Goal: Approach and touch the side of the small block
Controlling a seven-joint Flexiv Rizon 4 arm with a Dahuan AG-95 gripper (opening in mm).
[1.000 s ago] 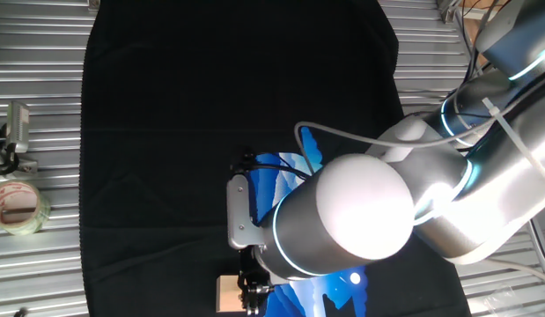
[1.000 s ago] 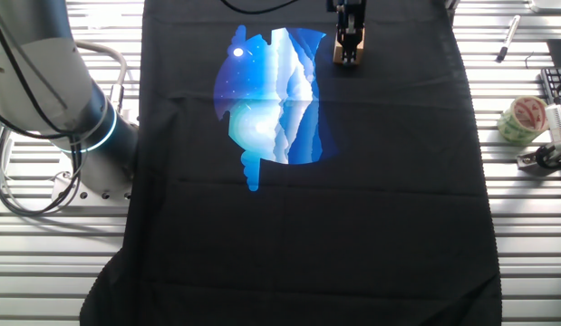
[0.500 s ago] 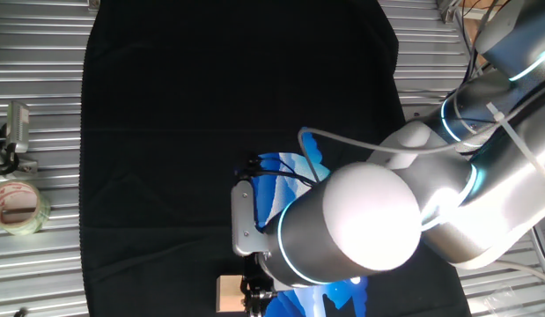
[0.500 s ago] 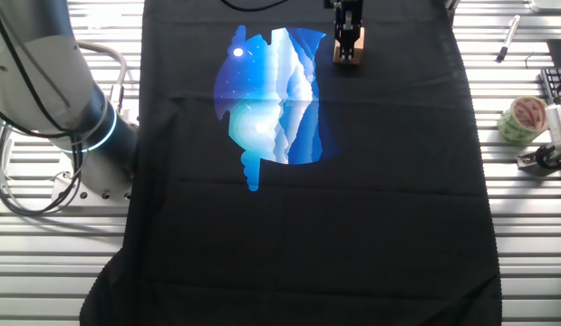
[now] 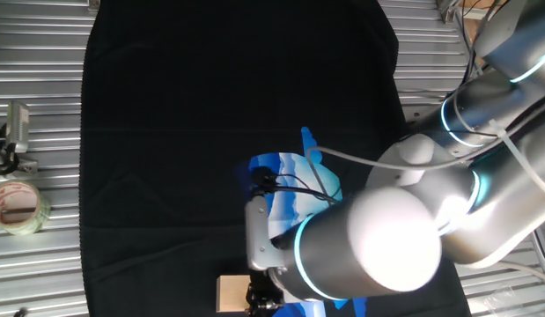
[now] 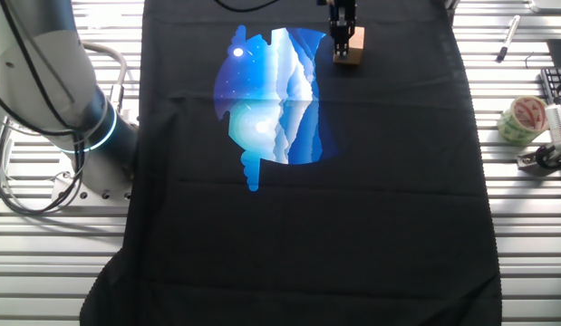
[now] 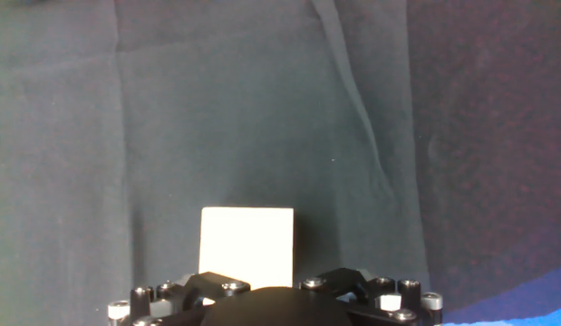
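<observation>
Black cloth [image 6: 353, 199] covered the desk [image 5: 43, 106], and at its far edge in the other fixed view the gripper [image 6: 341, 41] hovered above the left part of the small block [image 6: 353, 47], a pale plain-faced wooden cube; whether the fingers were open or closed could not be told.

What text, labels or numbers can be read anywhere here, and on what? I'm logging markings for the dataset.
None can be read.
Tape roll: red print on its core, too small to read.
Small block: plain pale faces, no marking.
Black cloth: a blue and white picture, no words.
</observation>
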